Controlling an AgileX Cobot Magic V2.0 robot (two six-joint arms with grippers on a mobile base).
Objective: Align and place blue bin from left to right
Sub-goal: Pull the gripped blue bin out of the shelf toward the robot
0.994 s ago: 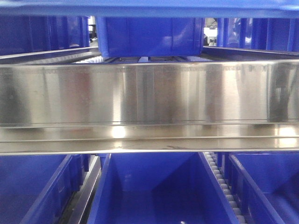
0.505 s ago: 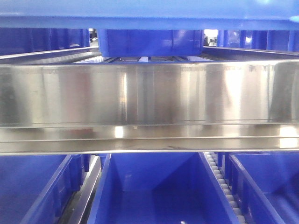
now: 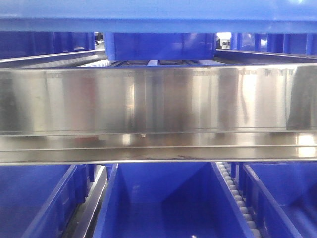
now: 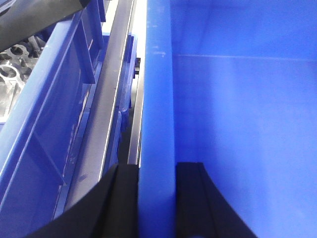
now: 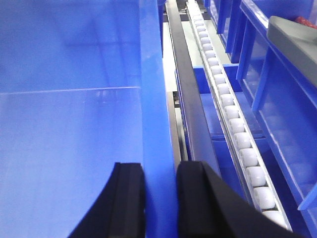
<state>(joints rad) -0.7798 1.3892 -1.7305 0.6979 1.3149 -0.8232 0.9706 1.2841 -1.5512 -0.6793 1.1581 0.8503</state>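
Note:
Both grippers hold the blue bin by its side walls. In the left wrist view my left gripper [image 4: 157, 171] is shut on the bin's left wall [image 4: 157, 99], one black finger outside and one inside. In the right wrist view my right gripper [image 5: 159, 171] is shut on the bin's right wall [image 5: 151, 89] in the same way. The bin's smooth bright-blue inside fills much of both wrist views. In the front view the blue bin [image 3: 158, 17] shows only as a light-blue band across the top edge.
A shiny steel shelf beam [image 3: 158, 99] crosses the front view. Darker blue bins [image 3: 163, 203] sit below it and another bin [image 3: 158, 47] behind it. A metal rail [image 4: 106, 109] and a neighbouring bin [image 4: 44, 124] lie to the left. A white roller track [image 5: 233, 124] and more bins [image 5: 277, 99] lie to the right.
The blue band at the top of the front view has come down a little and covers more of the far bin. Both grips look the same.

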